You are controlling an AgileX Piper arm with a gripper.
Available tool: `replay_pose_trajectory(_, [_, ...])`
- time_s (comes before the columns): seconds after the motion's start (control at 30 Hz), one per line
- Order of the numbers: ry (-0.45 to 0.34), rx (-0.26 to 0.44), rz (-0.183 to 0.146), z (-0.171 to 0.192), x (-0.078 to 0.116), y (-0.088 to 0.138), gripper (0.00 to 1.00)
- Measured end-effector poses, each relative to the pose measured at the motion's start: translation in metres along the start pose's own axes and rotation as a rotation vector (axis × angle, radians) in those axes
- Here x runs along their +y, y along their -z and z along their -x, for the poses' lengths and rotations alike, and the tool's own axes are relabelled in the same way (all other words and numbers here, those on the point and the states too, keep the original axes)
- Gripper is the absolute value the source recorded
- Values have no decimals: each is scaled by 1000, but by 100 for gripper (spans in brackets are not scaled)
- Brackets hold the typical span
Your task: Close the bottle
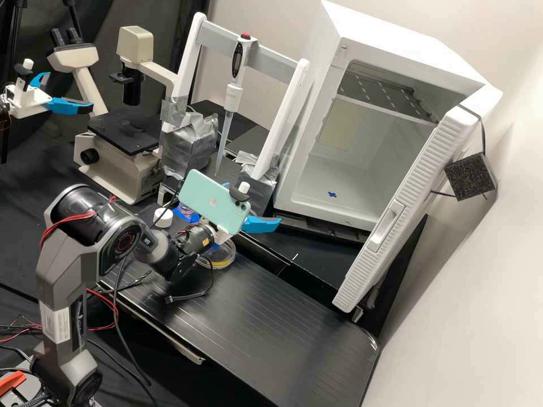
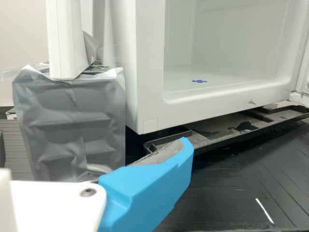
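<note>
Behind the ribbed black table [image 1: 294,316] stands a large white chamber [image 1: 396,45], its door [image 1: 424,181] swung wide. The dark grey arm [image 1: 62,277] rises at the near side and reaches over the table. Across from it sit a beige microscope [image 1: 116,167] and a white frame [image 1: 188,62] holding an upright pipette [image 1: 231,93]. A pale green phone [image 1: 209,198] rides on the arm's wrist, over the fingers [image 1: 260,224]. These are apart and hold nothing; in the wrist view one of them [image 2: 145,193] points toward the foot of the chamber.

Partly below the wrist lies a clear round dish [image 1: 218,257] with a yellow edge. Smaller again, a white cap-like piece [image 1: 163,217] is on the table between the arm and the microscope; I take it for the bottle or its cap, though which, and whether anything is sealed, I cannot tell.

The task seems to be at its outset, before any grasp. The next move should swing the fingers away from the chamber and down to that white piece, keeping them spread and clear of the dish, then settle whether a cap must be picked up or simply tightened.
</note>
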Motion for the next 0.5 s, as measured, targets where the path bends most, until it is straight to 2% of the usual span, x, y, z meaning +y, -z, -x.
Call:
replay_pose_trajectory(0.37, [4, 4, -3, 8, 2, -2, 100])
replay_pose_trajectory(0.5, [-1, 58, -37, 32, 10, 1, 100])
